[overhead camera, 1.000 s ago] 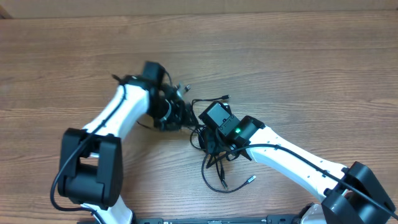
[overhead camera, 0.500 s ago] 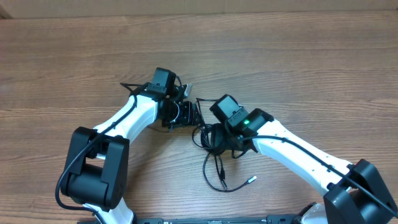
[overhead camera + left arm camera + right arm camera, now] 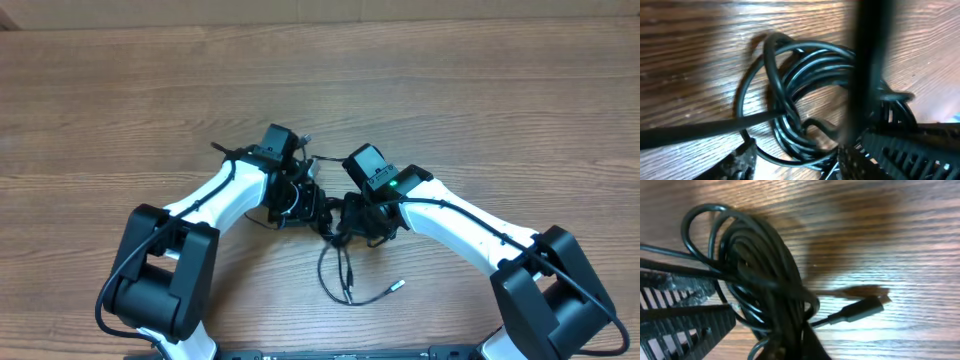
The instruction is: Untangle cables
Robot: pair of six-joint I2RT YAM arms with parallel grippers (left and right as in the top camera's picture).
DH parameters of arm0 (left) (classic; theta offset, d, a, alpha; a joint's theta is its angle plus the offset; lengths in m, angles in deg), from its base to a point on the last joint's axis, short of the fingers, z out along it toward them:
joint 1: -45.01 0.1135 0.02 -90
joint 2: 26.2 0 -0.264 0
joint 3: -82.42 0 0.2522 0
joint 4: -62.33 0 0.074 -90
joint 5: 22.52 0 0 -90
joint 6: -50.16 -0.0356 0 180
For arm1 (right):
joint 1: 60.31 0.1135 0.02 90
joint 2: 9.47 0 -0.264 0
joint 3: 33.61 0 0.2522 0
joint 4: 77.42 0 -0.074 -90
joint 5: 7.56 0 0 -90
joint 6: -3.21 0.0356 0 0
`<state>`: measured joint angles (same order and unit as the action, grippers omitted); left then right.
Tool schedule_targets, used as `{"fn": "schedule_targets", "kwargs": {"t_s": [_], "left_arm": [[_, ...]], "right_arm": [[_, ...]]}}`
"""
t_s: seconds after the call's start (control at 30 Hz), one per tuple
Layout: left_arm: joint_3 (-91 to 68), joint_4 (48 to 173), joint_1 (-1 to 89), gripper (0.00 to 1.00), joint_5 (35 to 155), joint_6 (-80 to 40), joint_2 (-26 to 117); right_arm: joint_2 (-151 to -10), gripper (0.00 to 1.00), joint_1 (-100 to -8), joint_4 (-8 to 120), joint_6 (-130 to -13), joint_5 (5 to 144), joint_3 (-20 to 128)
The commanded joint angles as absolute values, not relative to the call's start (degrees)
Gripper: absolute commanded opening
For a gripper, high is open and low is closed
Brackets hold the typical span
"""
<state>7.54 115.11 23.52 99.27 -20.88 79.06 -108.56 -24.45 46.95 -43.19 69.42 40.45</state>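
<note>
Black cables (image 3: 338, 214) bunched in a knot at mid-surface, between the two claws. One loop trails toward the near edge and ends in a silvery tip (image 3: 397, 285) lying apart from the knot. Right wrist view: coils stacked, one small plug (image 3: 860, 311) sticking out sideways, flat on the wood. Left claw (image 3: 312, 200) down at the knot's left side, released; its pads (image 3: 743, 159) stand apart with coil strands between them. Right claw (image 3: 352, 224) at the knot's right side, clenched; whether a cord is pinched, cannot tell. Brown wood-grain surface (image 3: 480, 110) all round.
</note>
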Motion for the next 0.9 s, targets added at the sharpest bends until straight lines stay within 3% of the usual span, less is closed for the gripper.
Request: {"fn": "schedule_targets", "kwargs": {"t_s": [0.0,0.1,0.23,0.37,0.43,0.47,0.57,0.7,0.73,0.77,0.83,0.87], "left_arm": [[5.70,115.18,29.03,0.46,105.20,-20.53,79.12],[4.50,114.81,36.41,0.48,109.35,-20.57,79.12],[4.48,116.14,40.92,0.64,114.79,-25.75,79.12],[4.50,117.06,41.24,0.42,115.84,-33.34,79.12],[4.50,117.43,41.09,0.11,118.07,-35.28,79.12],[4.50,117.45,41.09,0.09,118.62,-36.11,79.12],[4.50,118.30,40.96,0.18,118.24,-39.44,79.12],[4.50,118.30,40.57,0.17,115.25,-39.87,79.12],[4.50,118.17,40.48,0.26,114.81,-39.92,79.12],[4.52,117.65,40.48,0.48,114.14,-39.87,79.12],[4.55,116.86,40.06,0.56,111.75,-38.34,79.12],[4.57,116.75,39.76,0.54,110.20,-36.59,79.12]], "right_arm": [[-108.49,0.04,-26.05,51.45,-43.11,63.37,40.18],[-108.49,0.04,-27.21,60.50,-43.54,57.05,40.23],[-108.10,0.04,-27.27,65.33,-44.04,57.44,40.25],[-108.10,0.04,-27.27,66.75,-49.79,64.35,40.25],[-108.10,0.04,-27.27,67.56,-49.79,65.40,40.25],[-108.10,0.04,-27.27,67.95,-49.77,65.88,40.25],[-108.10,0.04,-27.47,67.76,-49.79,67.30,40.23],[-108.12,0.04,-27.49,68.00,-49.82,67.43,40.23],[-108.12,0.04,-27.49,67.97,-49.86,67.43,40.23],[-108.12,0.04,-27.49,67.93,-50.97,67.39,40.23],[-108.12,0.04,-27.49,67.73,-51.30,67.37,40.23],[-108.12,0.04,-27.49,67.71,-51.30,67.39,40.23]]}}
